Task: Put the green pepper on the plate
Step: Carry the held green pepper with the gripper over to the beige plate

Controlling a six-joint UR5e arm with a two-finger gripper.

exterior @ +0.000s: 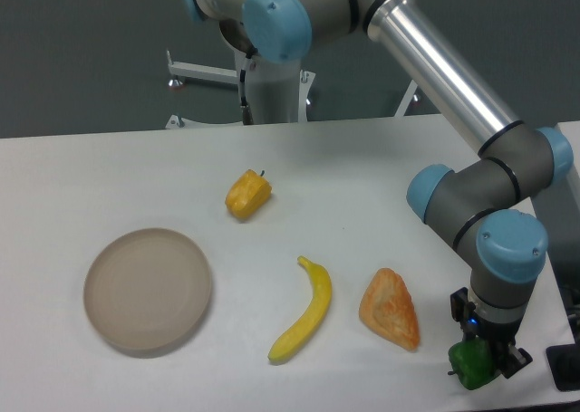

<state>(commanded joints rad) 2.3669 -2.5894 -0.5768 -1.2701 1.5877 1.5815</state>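
Observation:
The green pepper [471, 365] is a small glossy dark-green lump near the table's front right edge. My gripper [488, 358] holds it from above, and its black fingers stand on either side of the pepper, closed against it. Whether the pepper rests on the table or is lifted off it cannot be told. The plate [149, 291], round and beige-tan with a low rim, lies far to the left with nothing on it.
Between pepper and plate lie an orange wedge-shaped piece [391, 309] and a yellow banana [304, 321]. A yellow-orange pepper [247, 194] sits further back. A dark object [566, 367] stands at the right edge, just beyond the gripper.

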